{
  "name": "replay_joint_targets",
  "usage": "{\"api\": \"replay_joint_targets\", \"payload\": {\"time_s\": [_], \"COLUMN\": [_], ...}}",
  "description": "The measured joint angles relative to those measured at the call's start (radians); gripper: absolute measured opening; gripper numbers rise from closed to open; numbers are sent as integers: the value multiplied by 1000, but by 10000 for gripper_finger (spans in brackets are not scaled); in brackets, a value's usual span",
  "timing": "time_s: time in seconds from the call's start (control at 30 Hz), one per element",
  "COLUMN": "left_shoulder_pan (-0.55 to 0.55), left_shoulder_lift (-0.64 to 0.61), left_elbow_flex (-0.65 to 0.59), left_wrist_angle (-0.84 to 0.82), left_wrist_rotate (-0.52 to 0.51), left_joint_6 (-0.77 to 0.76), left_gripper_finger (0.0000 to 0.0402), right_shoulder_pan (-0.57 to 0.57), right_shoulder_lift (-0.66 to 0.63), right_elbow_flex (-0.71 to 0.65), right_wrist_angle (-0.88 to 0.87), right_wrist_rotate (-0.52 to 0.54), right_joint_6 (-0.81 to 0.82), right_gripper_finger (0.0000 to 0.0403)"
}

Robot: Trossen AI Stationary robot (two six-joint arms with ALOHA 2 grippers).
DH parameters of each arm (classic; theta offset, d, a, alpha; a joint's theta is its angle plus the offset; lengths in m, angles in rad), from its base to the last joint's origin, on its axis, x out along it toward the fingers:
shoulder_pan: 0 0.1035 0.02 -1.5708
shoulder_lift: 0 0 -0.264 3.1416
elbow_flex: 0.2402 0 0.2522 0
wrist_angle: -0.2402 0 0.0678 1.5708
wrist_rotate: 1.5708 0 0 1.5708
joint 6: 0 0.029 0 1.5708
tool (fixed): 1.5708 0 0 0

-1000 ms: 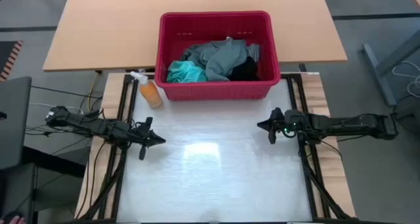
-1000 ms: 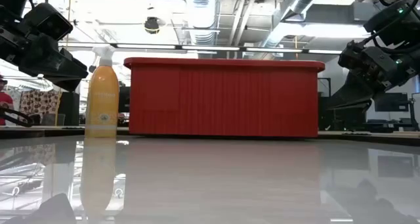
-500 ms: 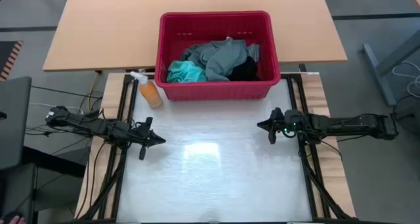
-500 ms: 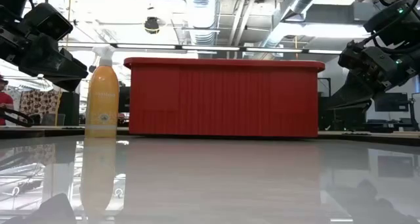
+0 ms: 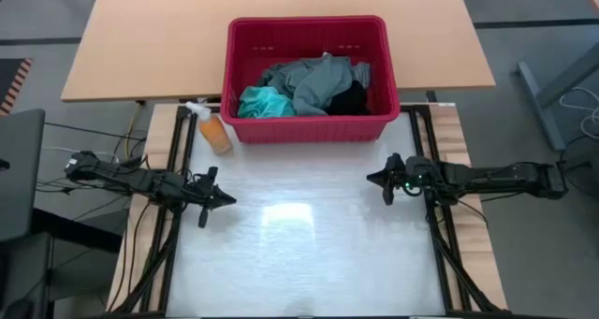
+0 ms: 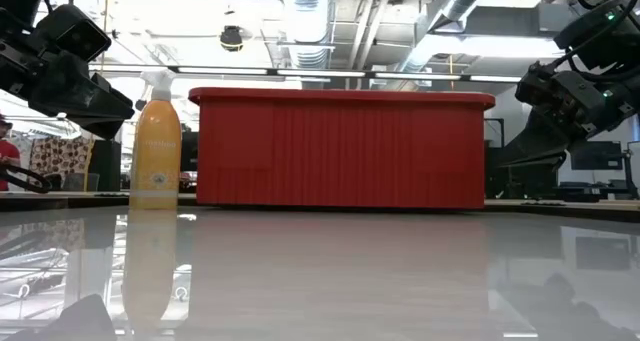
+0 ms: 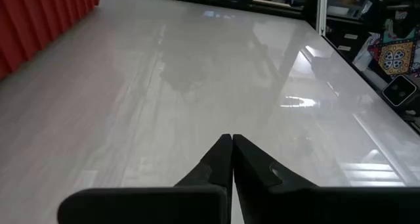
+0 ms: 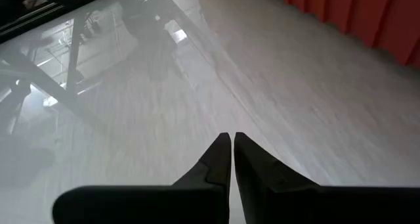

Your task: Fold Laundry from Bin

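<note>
The red bin (image 5: 309, 132) stands at the far side of the white table, its base on the tabletop. In it the laundry lies in a heap: a grey-green garment (image 5: 314, 83), a turquoise one (image 5: 265, 102) and a black one (image 5: 351, 99). My left gripper (image 5: 230, 199) hovers shut above the table's left side, and my right gripper (image 5: 371, 179) hovers slightly open above the right side. Both point toward the table's middle, and neither touches anything. The wrist views show the left (image 7: 231, 140) fingertips closed and the right (image 8: 231, 138) slightly apart over bare tabletop.
An orange spray bottle (image 5: 213, 130) stands upright just left of the bin's near-left corner. A wooden desk (image 5: 150, 38) lies beyond the bin. Between the two grippers the white tabletop (image 5: 299, 244) is bare down to its near edge.
</note>
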Motion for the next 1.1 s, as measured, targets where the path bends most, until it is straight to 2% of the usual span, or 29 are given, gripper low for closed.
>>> {"api": "replay_joint_targets", "payload": {"time_s": [1.0,1.1], "left_shoulder_pan": [0,0], "left_shoulder_lift": [0,0], "left_elbow_flex": [0,-3], "left_wrist_angle": [1,26], "left_wrist_rotate": [-1,-33], "left_joint_6": [0,7], "left_gripper_finger": [0,0], "right_shoulder_pan": [0,0], "right_shoulder_lift": [0,0], "right_elbow_flex": [0,0], "right_wrist_angle": [0,0], "right_wrist_rotate": [0,0], "right_joint_6": [0,0], "right_gripper_finger": [48,48]}}
